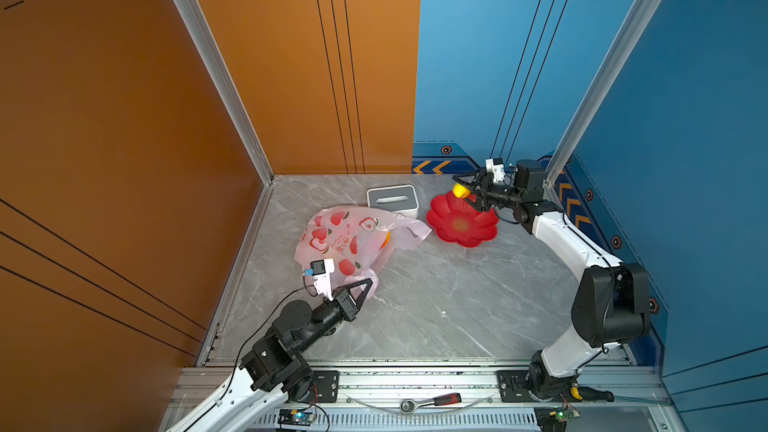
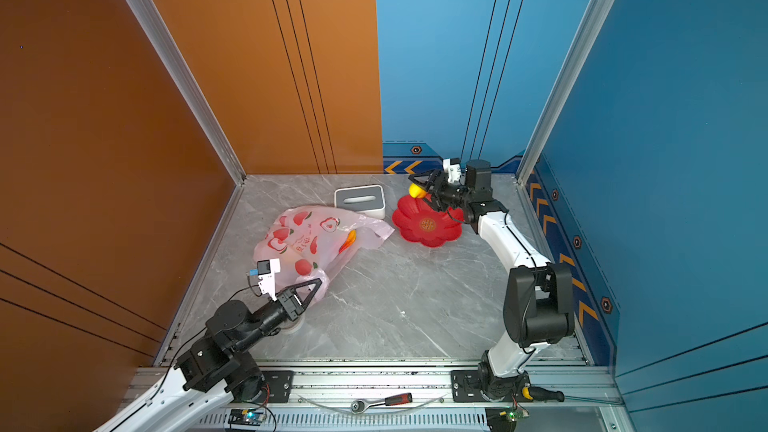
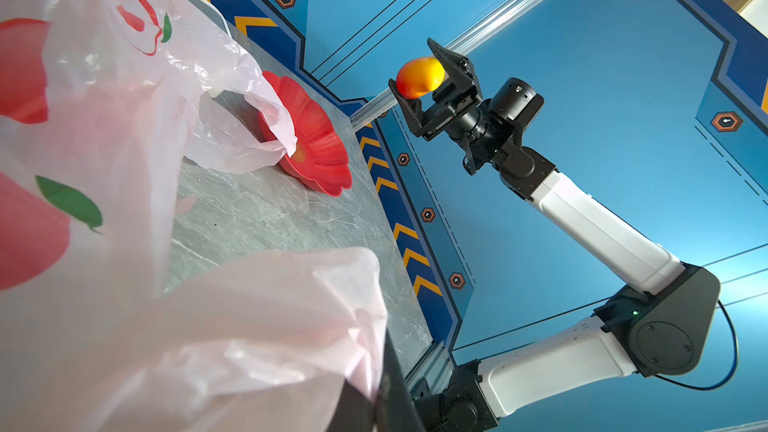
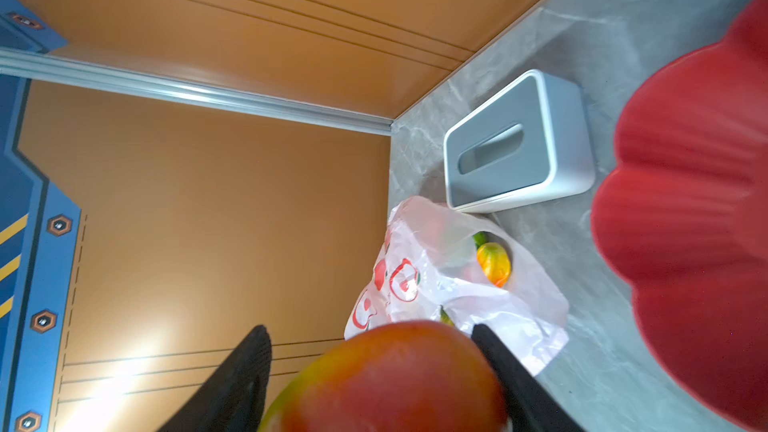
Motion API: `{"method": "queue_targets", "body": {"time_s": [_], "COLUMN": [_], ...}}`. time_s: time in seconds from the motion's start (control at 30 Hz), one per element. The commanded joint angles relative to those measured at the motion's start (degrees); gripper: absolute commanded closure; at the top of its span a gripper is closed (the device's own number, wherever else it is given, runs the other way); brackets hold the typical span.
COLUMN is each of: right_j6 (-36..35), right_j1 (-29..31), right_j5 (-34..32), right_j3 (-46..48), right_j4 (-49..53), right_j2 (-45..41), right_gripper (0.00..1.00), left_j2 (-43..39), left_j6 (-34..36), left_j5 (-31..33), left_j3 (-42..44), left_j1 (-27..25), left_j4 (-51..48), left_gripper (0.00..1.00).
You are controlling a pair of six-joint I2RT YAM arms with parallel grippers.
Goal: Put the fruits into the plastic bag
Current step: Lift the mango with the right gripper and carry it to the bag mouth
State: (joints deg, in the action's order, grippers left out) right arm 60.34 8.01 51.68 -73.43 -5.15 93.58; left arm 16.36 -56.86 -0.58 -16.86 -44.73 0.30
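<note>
The pale-pink plastic bag (image 1: pixel 345 234) (image 2: pixel 307 238) printed with red apples lies on the left half of the marble floor, its mouth facing right. My left gripper (image 1: pixel 368 284) (image 2: pixel 318 282) (image 3: pixel 376 405) is shut on the bag's near edge. Inside the mouth shows a yellow-orange fruit (image 1: pixel 386 238) (image 4: pixel 493 263), with a green one beside it. My right gripper (image 1: pixel 460 189) (image 2: pixel 416 191) (image 4: pixel 370 334) is shut on a yellow-red mango (image 3: pixel 419 76) (image 4: pixel 395 380), held in the air over the far edge of the red flower-shaped dish.
The red dish (image 1: pixel 461 238) (image 2: pixel 428 238) (image 3: pixel 316 147) has nothing in it and sits right of the bag. A white-and-grey tissue box (image 1: pixel 392 199) (image 4: pixel 515 147) stands behind the bag by the back wall. A ratchet tool (image 1: pixel 432 402) lies on the front rail.
</note>
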Motion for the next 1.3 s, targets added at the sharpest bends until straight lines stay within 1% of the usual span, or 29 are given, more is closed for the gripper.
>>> {"method": "queue_targets", "body": {"time_s": [0.0,0.1,0.27,0.43,0.67,0.8,0.97,1.27], "right_j6": [-1.7,-9.7,-23.1,-31.4,-36.2,-38.6,-40.4,-42.1], "right_j1": [4.2,8.7,16.5,24.2,33.7,36.6,37.6,37.9], "right_j5": [3.4,2.0,-3.7,-10.3,-16.1,-17.5,-18.9,-19.7], "right_j3": [0.6,-0.5,-3.6,-7.6,-14.2,-19.8,-25.0,-33.6], "right_j4": [1.6,11.6,28.4,39.7,45.7,49.7,53.1,57.9], "right_j2": [-2.8,-3.8,-3.3,0.7,8.5,14.7,19.9,24.7], "right_gripper": [0.29,0.29,0.29,0.29,0.29,0.29,0.29,0.29], "left_j2": [0.4,0.3,0.4,0.8,3.1,3.1,2.6,1.1], "left_j6": [0.2,0.2,0.3,0.4,1.0,1.2,1.6,2.4], "left_j5": [0.4,0.2,0.1,-0.1,-1.2,-0.9,-2.1,-3.1], "left_j3": [0.2,0.1,0.0,-0.1,-1.7,-1.8,-1.9,-2.3], "left_j1": [0.1,0.1,0.1,0.0,0.0,-0.3,-0.3,-0.3], "left_j4": [1.8,1.8,1.9,2.5,2.8,2.9,2.6,2.0], "left_gripper": [1.0,1.0,1.0,1.0,1.0,1.0,1.0,1.0]}}
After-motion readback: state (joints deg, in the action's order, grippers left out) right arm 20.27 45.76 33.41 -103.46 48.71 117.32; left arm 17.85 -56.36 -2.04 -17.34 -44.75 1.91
